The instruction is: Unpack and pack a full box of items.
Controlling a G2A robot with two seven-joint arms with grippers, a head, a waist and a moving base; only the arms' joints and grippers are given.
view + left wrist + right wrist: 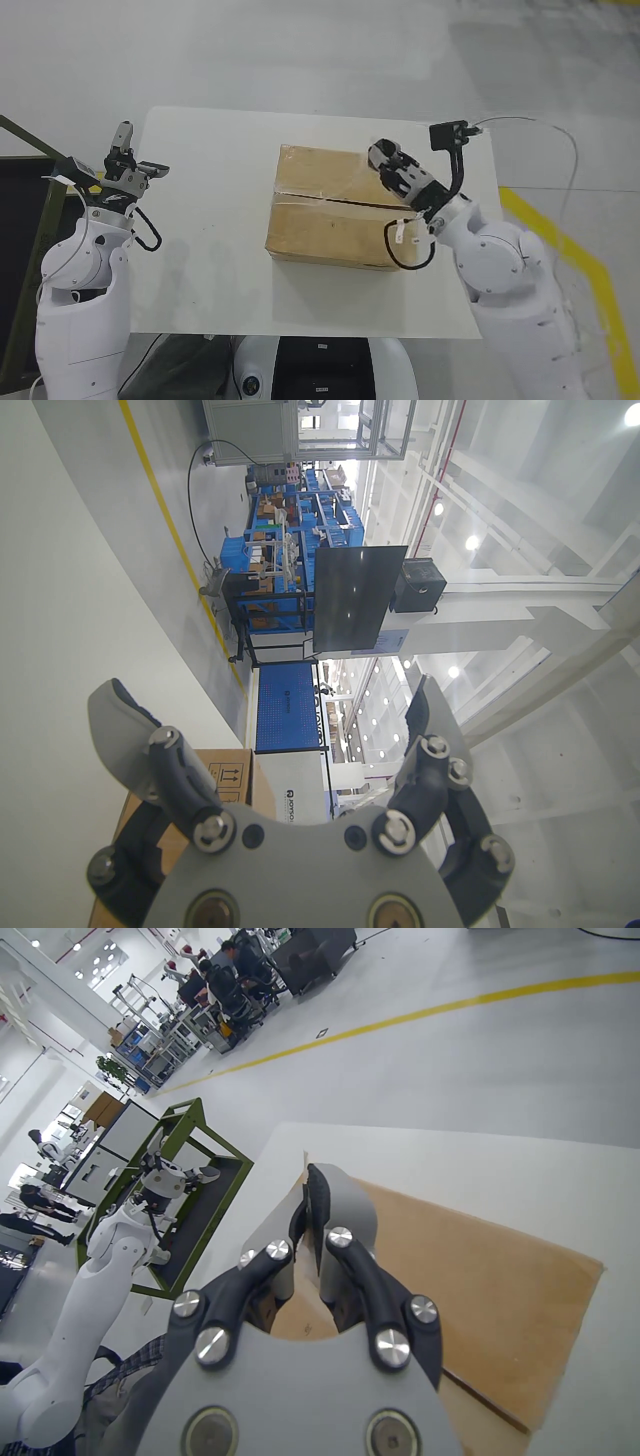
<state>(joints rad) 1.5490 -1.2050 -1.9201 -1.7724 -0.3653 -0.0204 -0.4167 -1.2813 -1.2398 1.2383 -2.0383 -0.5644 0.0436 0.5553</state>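
— At the middle of the desk (210, 260), operator, you have the cardboard box (330, 205). Its flaps lie flat and a seam runs across its top.

— Look to the side of that top nearest the desk's right edge and you'll find your right gripper (385, 160) above the cardboard.

— Its wrist camera gives you the fingers (345, 1213) drawn together, the dark pads all but meeting, with the brown box top (475, 1278) spread under them. Whether they pinch anything thin, you can't tell from here.

— Your left gripper (140, 152) is well apart from the box. It is held up over the desk's left edge and tilted away from the surface.

— On its wrist camera you see the fingers (125, 725) spread wide with nothing between them. The gripper (267, 695) points out toward the hall, and a corner of the box (225, 775) shows low behind one finger.

— Just beyond the desk's left edge you also have a green metal frame (200, 1153), with the left arm in front of it.
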